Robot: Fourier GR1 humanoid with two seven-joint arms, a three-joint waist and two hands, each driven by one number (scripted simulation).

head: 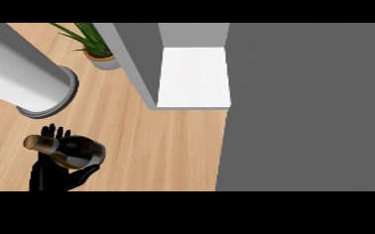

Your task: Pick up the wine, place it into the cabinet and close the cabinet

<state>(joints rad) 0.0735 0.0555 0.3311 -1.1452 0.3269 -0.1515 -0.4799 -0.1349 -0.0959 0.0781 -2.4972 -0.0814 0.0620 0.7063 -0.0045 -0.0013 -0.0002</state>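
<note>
Left hand (55,176): we see it at the lower left, fingers open beside the wine bottle.
Wine bottle (67,150): upright, on the wooden counter (168,144).
Cylinder (33,82): grey, upper left.
Plant (99,47): potted, beside the cabinet.
Cabinet (194,77): we see it open, white shelf showing, door (300,109) at right.

Kitchen: wooden counter (168,144), cabinet (192,74).
</note>
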